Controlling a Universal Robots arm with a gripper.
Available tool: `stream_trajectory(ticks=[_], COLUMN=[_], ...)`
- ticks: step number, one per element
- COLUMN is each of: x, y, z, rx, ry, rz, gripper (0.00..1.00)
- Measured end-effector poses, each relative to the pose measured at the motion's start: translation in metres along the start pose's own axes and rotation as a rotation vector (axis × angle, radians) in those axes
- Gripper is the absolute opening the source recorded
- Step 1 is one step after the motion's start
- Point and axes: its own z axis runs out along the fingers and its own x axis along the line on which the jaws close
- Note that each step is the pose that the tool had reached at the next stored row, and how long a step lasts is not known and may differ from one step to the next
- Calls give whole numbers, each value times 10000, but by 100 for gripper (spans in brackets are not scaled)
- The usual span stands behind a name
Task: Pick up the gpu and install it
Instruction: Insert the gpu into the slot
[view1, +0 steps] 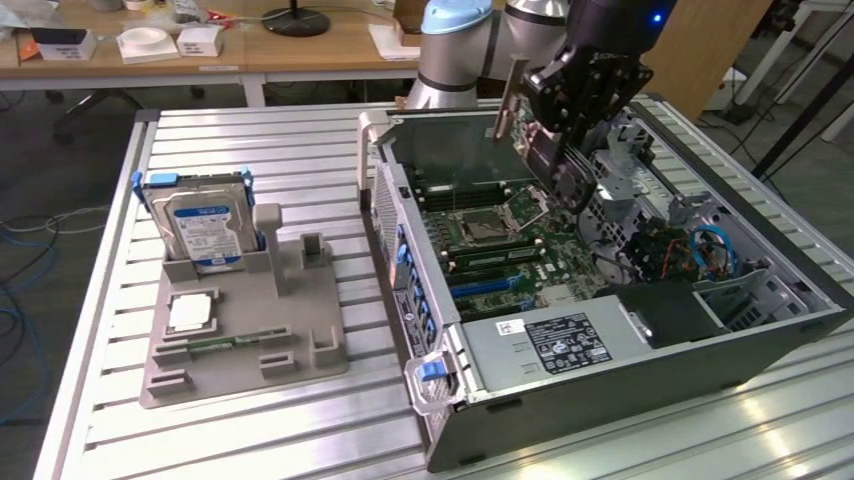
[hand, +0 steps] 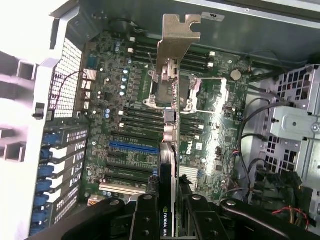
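Note:
The gpu (view1: 534, 150) is a thin dark card with a silvery end bracket. It hangs edge-down over the motherboard (view1: 507, 250) inside the open computer case (view1: 747, 350), with my gripper (view1: 571, 165) shut on it. In the wrist view the gpu (hand: 170, 145) appears edge-on, its bracket pointing towards the case's far wall. My black fingers (hand: 145, 220) clamp its two faces, the gripper (hand: 170, 205) centred over it. The card floats above the expansion slots, beside the blue slot (hand: 132, 146), and touches none of them.
On the exterior view's left, a grey holder tray (view1: 247, 340) carries the silver hard drive (view1: 200, 228), a processor chip (view1: 191, 312) and a green memory stick (view1: 220, 343). The power supply (view1: 561, 345), drive cage (hand: 295, 125) and cables (view1: 707, 250) crowd the case.

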Motion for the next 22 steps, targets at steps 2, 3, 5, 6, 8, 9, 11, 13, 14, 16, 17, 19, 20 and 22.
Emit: stream_trajectory(ticks=[2,3,5,6,8,9,11,13,14,16,17,19,20,22], x=[-2,-3,-3,-4,-4,-4,-4,-4,-4,-4,-4,-4,-4,-4], y=[0,-1,-1,-1,-1,-1,-1,-1,-1,-1,-1,-1,-1,-1], z=[1,1,2,2,3,4,4,6,6,7,7,8,9,10], rx=[-3,-5,-8,-10,-13,-15,-17,-21,-23,-26,-28,-30,-32,-35], ry=[6,9,16,19,26,29,35,41,44,50,54,60,63,69], rz=[-150,-224,-377,-454,-611,-688,-833,-982,-1052,-1196,-1268,-1423,-1495,-1631], gripper=[26,26,26,26,26,26,26,26,26,26,26,26,26,26])
